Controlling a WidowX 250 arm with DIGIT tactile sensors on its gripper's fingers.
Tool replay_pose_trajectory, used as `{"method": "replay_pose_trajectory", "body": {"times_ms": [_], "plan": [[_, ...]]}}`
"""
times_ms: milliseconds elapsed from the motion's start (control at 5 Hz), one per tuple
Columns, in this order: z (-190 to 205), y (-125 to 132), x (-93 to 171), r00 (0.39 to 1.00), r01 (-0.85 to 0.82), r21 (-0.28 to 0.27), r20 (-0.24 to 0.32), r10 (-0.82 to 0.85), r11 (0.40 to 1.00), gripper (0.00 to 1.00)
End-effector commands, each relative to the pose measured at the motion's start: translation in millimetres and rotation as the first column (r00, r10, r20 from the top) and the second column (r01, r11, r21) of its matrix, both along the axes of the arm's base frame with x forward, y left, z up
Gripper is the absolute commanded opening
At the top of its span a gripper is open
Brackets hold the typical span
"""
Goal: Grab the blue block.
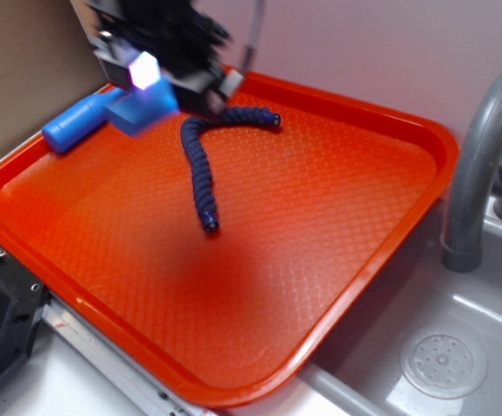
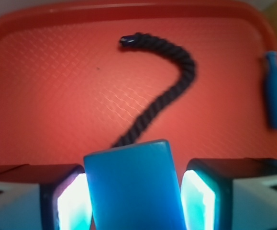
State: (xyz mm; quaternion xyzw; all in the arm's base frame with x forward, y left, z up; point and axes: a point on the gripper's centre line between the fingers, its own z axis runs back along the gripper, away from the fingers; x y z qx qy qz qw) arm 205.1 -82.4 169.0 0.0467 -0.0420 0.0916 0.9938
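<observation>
Gripper [image 1: 159, 78] hovers at the orange tray's [image 1: 389, 130] eleven o'clock corner, its pads bracketing the blue block [image 1: 142, 111] beside a bottle-shaped toy [image 1: 73, 126]. From the wrist view, the block [image 2: 133, 189] fills the gap between lit pads [image 2: 73, 203], rope [image 2: 174, 81] at twelve o'clock; whether the grip is firm cannot be told.

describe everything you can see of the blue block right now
The blue block is a small bright-blue rectangular brick with smooth, plain faces and rounded edges; it looks like plastic. It sits between the gripper's two lit fingers, which stand close on both sides; actual contact is hard to confirm. It is at the far left corner of the orange tray, beside the blue bottle-shaped toy, with the dark rope just to its right.
</observation>
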Motion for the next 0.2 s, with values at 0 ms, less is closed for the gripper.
{"method": "replay_pose_trajectory", "body": {"times_ms": [0], "plan": [[54.5,9.1,-29.6,0.985,0.007,-0.161,0.169,0.021,0.987,0.0]]}}
